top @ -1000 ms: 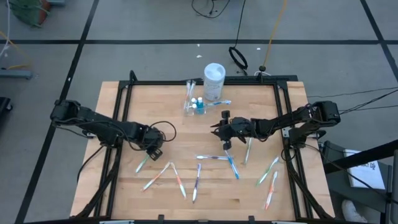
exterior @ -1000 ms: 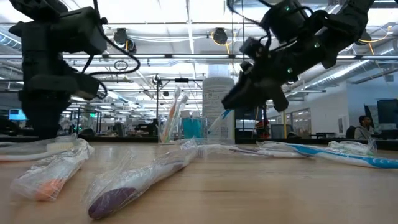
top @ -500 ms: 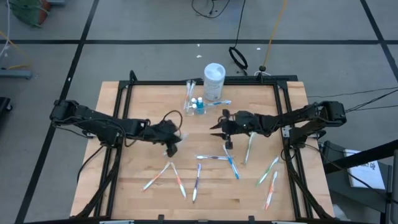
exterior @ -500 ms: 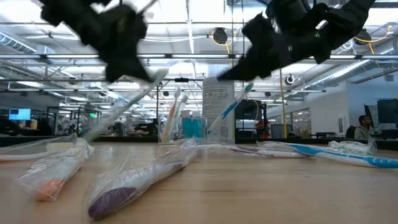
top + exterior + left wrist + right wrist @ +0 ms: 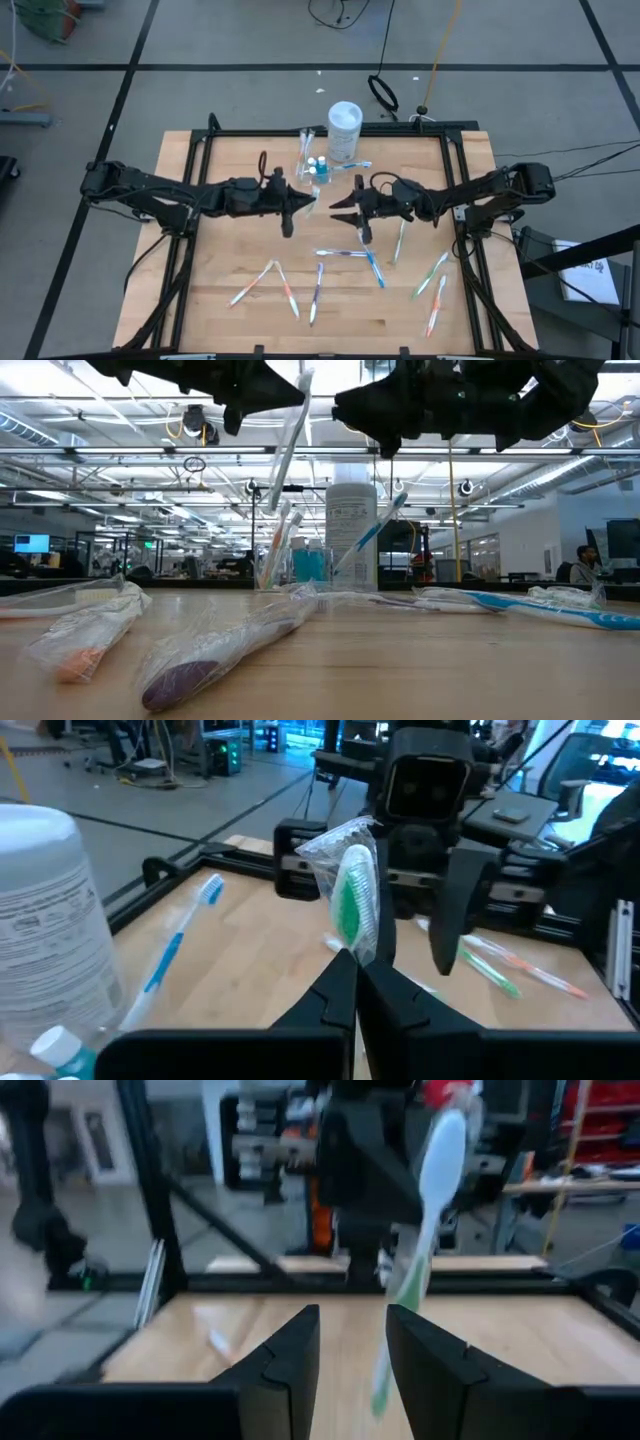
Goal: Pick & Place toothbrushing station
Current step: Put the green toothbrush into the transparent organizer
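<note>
Left gripper (image 5: 352, 982) pinches a crinkly-wrapped (green-handled) toothbrush (image 5: 352, 905).

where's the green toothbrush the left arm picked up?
The wrapped green toothbrush is clamped in the left gripper, held above mid-table in the high view, just in front of the clear cup and facing the right gripper.

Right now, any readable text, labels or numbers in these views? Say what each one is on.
None can be read.
White tub: printed lines on its label, too small and blurred to read in the left wrist view and the low view.
Teal-blue toothpaste tubes: no legible print.
Wrapped toothbrushes on the table: no legible print.
</note>
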